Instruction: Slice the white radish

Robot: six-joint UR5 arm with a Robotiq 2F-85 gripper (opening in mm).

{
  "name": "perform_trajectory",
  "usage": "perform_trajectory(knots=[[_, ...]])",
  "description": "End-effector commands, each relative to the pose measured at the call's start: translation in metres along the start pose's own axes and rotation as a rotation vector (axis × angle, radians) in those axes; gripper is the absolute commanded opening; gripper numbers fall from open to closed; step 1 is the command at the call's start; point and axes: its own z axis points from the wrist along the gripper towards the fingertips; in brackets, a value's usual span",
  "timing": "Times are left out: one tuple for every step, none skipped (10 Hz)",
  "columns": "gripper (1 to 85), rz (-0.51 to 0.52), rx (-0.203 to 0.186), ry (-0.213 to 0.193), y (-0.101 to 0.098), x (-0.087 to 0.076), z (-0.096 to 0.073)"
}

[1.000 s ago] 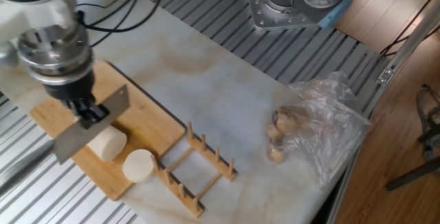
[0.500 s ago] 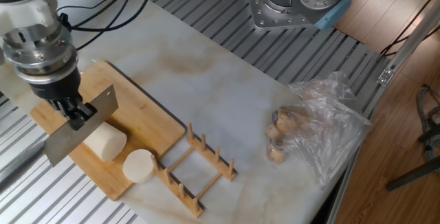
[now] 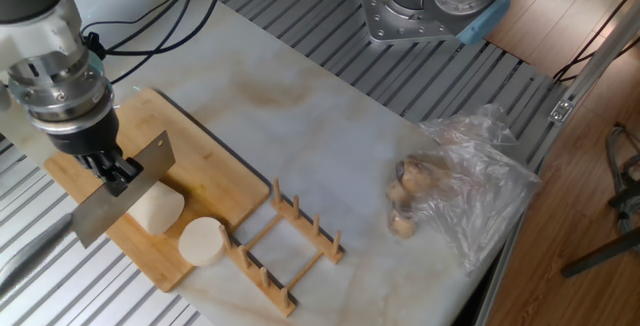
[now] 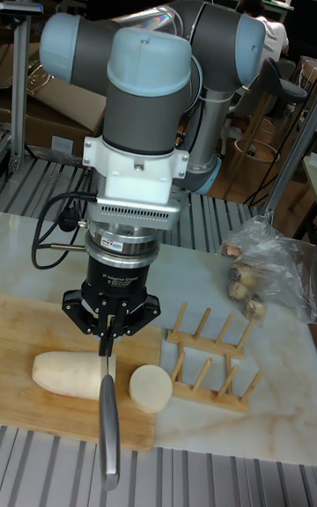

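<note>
Marble-patterned bench (image 3: 330, 136) fills the fixed view, with ribbed metal around it and wood floor at the right. A cutting board (image 3: 215, 181) lies at the bench's near-left corner. On it the white radish (image 3: 155, 206) lies as a long creamy stub, and a cut piece (image 3: 203, 241) sits just beside it toward the board's near end, round face up. The end effector (image 3: 118, 169) is closed on a knife (image 3: 122, 188), whose broad blade hangs just above the stub's end nearest the cut piece. A wooden rack (image 3: 290, 241) touches the board's right corner; a plastic bag (image 3: 470, 186) of brownish lumps sits well apart at the bench's right edge.

From the tall fixed view the radish (image 4: 72, 374) lies with its long axis along the board (image 4: 35, 322), left to right, smooth and pale, slightly tapered at the left. The cut piece (image 4: 151, 386) stands just off its right end, apart by a narrow gap. The end effector (image 4: 109, 324) sits directly above the stub's right end, fingers pinched on the knife (image 4: 107, 423), which is seen edge-on and crosses the stub. I judge the blade is set across the long axis; whether it touches the radish I cannot tell. The rack (image 4: 210, 362) and bag (image 4: 269, 274) stay to the right
</note>
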Motion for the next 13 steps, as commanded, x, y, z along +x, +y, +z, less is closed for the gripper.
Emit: perform_trajectory(knots=[[1.3,0.007,-0.024,0.019,0.0040,0.0048,0.0052],[1.3,0.009,-0.028,0.027,0.0051,0.0073,0.0059],[1.3,0.005,-0.024,0.028,0.0032,0.0087,0.0076],[1.3,0.003,-0.019,0.027,0.0011,0.0090,0.0086],[1.3,0.003,-0.016,0.025,-0.0002,0.0090,0.0093],[1.3,0.006,-0.017,0.025,0.0000,0.0090,0.0104],[1.3,0.006,-0.016,0.025,-0.0005,0.0088,0.0112],[1.3,0.007,-0.017,0.025,-0.0001,0.0088,0.0112],[1.3,0.008,-0.019,0.025,0.0004,0.0088,0.0112],[1.3,0.008,-0.025,0.025,0.0022,0.0086,0.0104],[1.3,0.010,-0.025,0.025,0.0027,0.0085,0.0098],[1.3,0.010,-0.028,0.024,0.0032,0.0085,0.0095],[1.3,0.009,-0.032,0.024,0.0036,0.0086,0.0082]])
